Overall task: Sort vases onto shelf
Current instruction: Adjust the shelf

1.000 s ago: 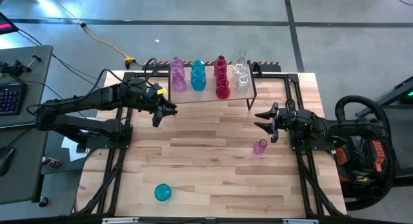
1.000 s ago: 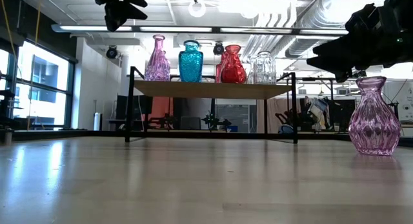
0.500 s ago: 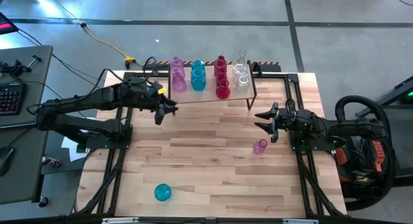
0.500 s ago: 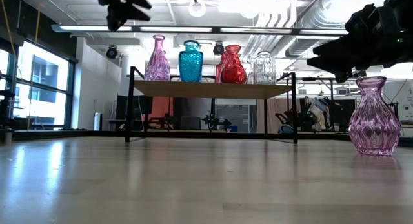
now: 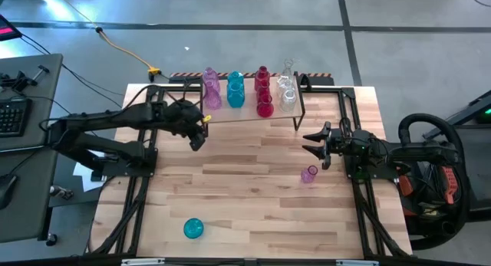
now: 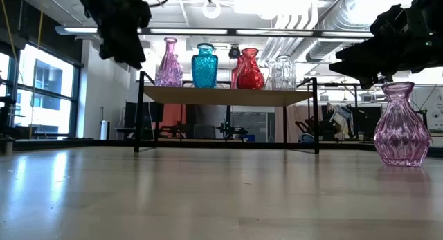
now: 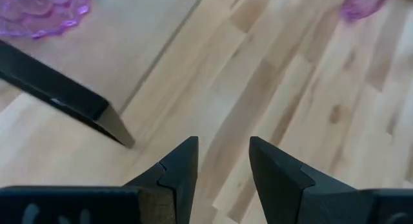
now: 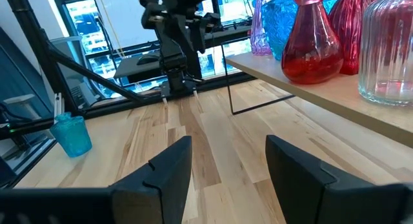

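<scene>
Beside the shelf [image 5: 249, 113], left gripper [image 5: 198, 137] empty, fingers parted: reach for teal vase [image 5: 193, 228], grasp centered.

vases on shelf [image 5: 249, 113]: 8 counted | pink vase on table [image 5: 308, 174]: 1 | teal vase on table [image 5: 193, 228]: 1 | grippers: 2 seen

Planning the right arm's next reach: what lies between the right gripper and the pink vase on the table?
Nothing: in the high view only bare tabletop separates the empty right gripper from the pink vase.
</scene>
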### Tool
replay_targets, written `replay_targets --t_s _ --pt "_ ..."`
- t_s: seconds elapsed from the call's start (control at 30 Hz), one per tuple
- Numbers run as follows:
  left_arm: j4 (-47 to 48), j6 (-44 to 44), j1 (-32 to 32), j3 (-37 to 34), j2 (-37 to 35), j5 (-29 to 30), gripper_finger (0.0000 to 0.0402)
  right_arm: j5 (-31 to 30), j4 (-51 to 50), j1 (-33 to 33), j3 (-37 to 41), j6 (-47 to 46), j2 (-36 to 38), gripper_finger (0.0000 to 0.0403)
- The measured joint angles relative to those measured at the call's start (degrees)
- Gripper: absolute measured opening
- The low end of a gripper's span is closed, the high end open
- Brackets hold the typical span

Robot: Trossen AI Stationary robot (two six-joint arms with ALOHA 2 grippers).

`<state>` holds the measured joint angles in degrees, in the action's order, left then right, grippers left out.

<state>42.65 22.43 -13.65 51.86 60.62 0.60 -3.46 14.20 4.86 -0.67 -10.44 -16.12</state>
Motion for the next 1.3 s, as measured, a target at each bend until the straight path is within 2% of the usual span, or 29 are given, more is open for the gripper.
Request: replay_targets --t_s 0.27,1.07,1.3 --pt "-0.1 -0.3 -2.1 0.0 3.3 0.4 0.0131 0.0 0.0 0.0 0.0 0.0 0.0 0.0181" --pt "-0.4 -3.8 -8.7 0.0 3.3 0.1 0.0131 0.0 -0.2 0.0 0.0 0.0 0.0 0.0181" --pt "-0.9 -5.2 -10.8 0.0 5.3 0.5 0.0131 0.0 -0.2 0.0 0.0 0.0 0.0 0.0181"
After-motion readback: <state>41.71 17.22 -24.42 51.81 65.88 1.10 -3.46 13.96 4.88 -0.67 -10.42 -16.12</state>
